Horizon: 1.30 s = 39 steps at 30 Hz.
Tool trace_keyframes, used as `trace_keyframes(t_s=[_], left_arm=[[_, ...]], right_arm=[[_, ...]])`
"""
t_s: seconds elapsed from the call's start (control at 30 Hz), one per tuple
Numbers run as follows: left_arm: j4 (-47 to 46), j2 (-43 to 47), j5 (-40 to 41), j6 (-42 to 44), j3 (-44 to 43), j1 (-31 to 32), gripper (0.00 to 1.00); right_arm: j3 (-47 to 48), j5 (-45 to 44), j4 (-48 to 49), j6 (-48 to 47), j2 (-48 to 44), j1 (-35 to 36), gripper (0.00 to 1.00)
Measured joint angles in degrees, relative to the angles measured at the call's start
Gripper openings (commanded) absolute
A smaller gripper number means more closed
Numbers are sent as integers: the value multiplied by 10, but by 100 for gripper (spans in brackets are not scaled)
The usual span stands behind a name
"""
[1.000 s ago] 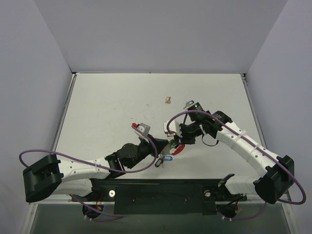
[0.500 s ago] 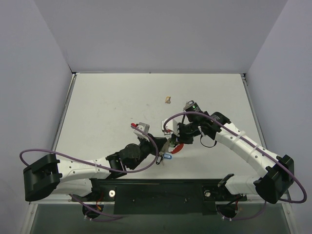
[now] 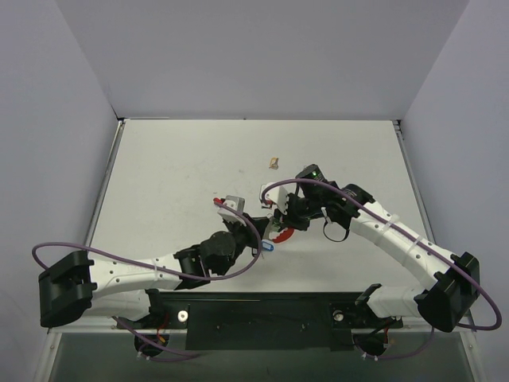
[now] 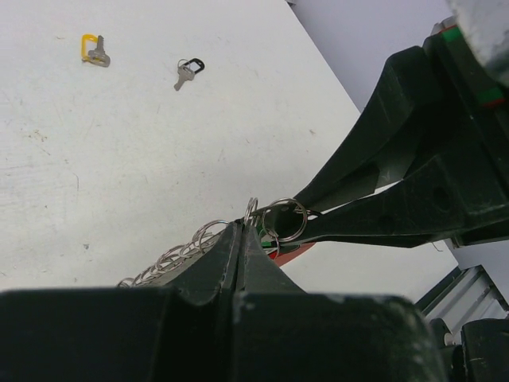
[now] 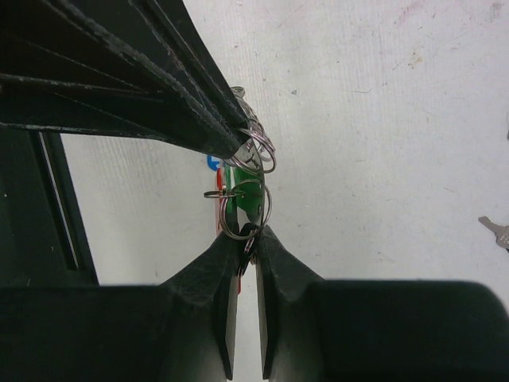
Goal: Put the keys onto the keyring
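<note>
My left gripper (image 4: pixel 240 229) is shut on a chain of small silver rings (image 4: pixel 171 259), right where it meets the keyring (image 4: pixel 285 219). My right gripper (image 5: pixel 248 232) faces it tip to tip and is shut on a dark-headed key hanging on that keyring (image 5: pixel 245 208). A green tag (image 5: pixel 242 189) and blue and red bits (image 3: pixel 269 245) hang from the bundle. In the top view both grippers (image 3: pixel 265 236) (image 3: pixel 280 225) meet at mid-table. Two loose keys lie farther out, one yellow-capped (image 4: pixel 94 52) and one black-capped (image 4: pixel 188 72). One of them pokes in at the right edge.
A small tan lump (image 3: pixel 273 163) lies on the white table (image 3: pixel 175 159) beyond the grippers. Grey walls close in the left, right and far sides. A black bar (image 3: pixel 262 318) runs between the arm bases at the near edge.
Both grippers have moved together a little toward the far left, carrying the ring bundle with them. Neither grip has changed.
</note>
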State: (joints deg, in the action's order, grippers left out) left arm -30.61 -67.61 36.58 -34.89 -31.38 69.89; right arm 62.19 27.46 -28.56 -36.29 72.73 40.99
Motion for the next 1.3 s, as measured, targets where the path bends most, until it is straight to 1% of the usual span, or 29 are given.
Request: trace_keyframes(t_s=[0.57, 0.93, 1.3], left_arm=[[78, -14, 54, -8, -53, 9, 0], [120, -38, 61, -9, -90, 9, 0], [144, -38, 72, -14, -99, 9, 0]], right_arm=[[3, -19, 14, 22, 0, 6, 0], [3, -82, 23, 44, 0, 22, 0], [3, -90, 27, 60, 0, 23, 0]])
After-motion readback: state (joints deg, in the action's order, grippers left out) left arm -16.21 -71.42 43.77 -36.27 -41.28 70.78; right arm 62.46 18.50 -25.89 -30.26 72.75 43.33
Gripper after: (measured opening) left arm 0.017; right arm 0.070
